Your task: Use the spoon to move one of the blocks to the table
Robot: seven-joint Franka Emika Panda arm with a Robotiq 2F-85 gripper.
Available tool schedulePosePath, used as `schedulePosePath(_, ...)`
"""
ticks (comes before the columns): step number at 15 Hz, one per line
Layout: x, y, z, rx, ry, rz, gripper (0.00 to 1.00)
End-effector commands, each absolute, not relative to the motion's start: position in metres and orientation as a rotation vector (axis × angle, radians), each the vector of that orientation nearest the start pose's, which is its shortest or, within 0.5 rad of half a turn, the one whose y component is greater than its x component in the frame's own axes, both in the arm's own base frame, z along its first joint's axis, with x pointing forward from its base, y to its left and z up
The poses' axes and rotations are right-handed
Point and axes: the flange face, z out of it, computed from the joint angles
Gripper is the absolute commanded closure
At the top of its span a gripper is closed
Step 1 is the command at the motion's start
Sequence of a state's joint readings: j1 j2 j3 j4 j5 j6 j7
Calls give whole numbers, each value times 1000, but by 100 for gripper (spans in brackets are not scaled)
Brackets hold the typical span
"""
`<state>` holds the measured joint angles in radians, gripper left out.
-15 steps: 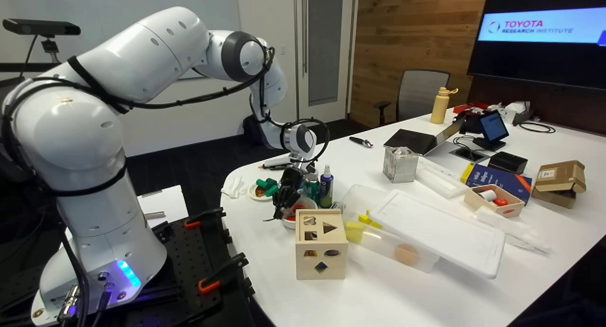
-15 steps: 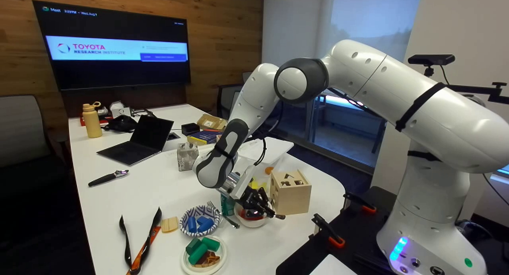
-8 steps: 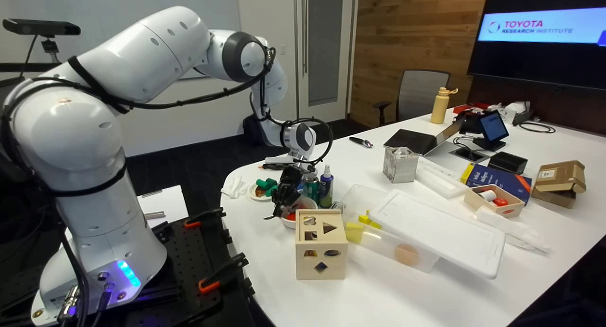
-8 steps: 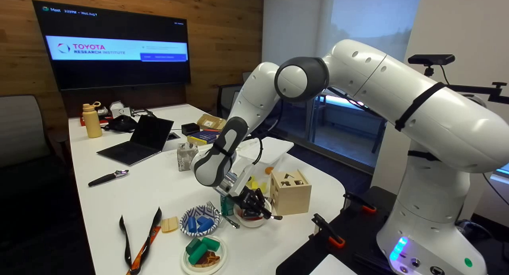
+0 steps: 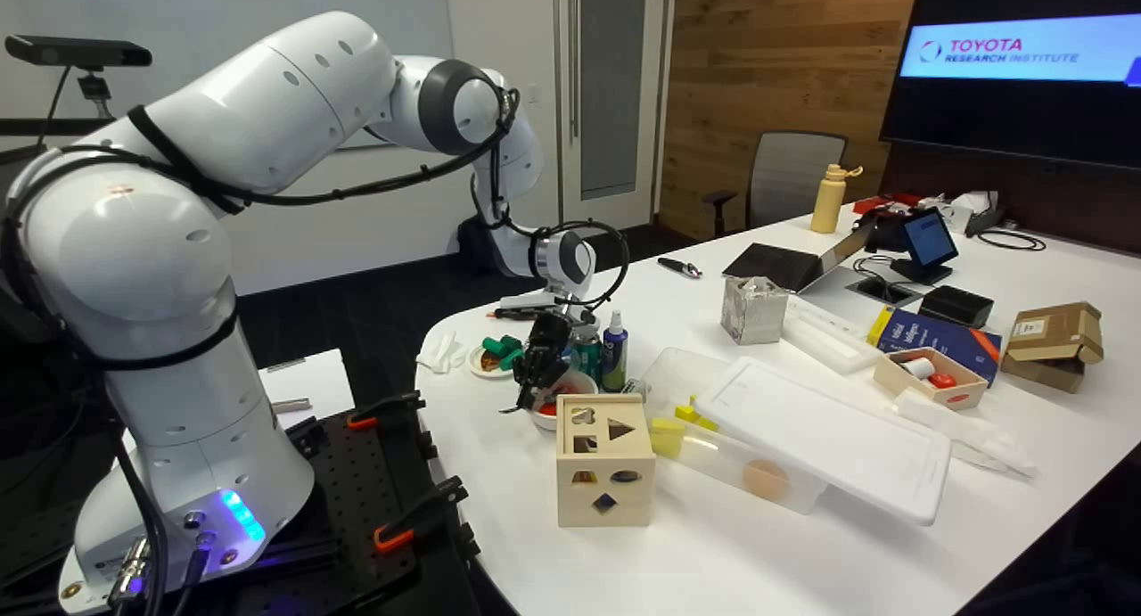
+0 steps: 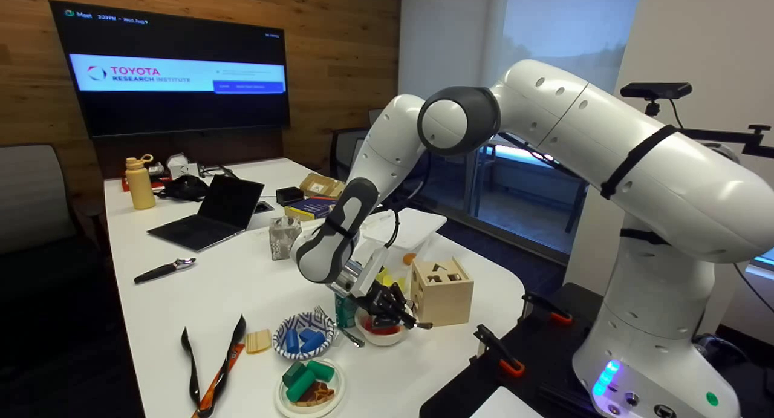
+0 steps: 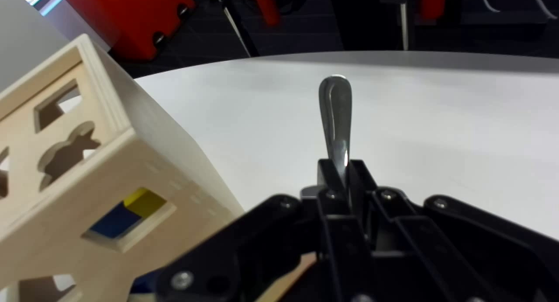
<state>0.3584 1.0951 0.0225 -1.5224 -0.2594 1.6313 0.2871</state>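
Note:
My gripper (image 7: 342, 165) is shut on a metal spoon (image 7: 336, 114). The spoon's handle end sticks out past the fingertips in the wrist view; its bowl end is hidden. In both exterior views the gripper (image 6: 404, 319) is tilted over a small white bowl (image 6: 387, 339). Red blocks (image 6: 382, 329) lie in that bowl and also show in an exterior view (image 5: 551, 409). Yellow blocks (image 5: 667, 438) sit in a clear plastic bin behind the wooden box. The white table (image 7: 436, 118) spreads below the spoon handle. Whether a block is on the spoon cannot be seen.
A wooden shape box (image 5: 604, 473) stands close beside the bowl and fills the left of the wrist view. A can (image 6: 345, 312), a spray bottle (image 5: 614, 353), a patterned bowl of blue pieces (image 6: 284, 351) and a plate of green pieces (image 6: 338, 400) are nearby.
The wrist has shifted slightly and the gripper has changed tilt over the bowl. The spoon's handle end has risen a little since half a second ago, and more red shows in the bowl.

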Motion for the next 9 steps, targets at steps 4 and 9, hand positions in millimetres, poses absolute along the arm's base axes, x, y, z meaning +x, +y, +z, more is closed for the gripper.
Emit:
schedulePosePath(4,516,172,-3,-3455,-293,1608,97)
schedulePosePath(9,513,169,-5,-3541,-219,1646,97)
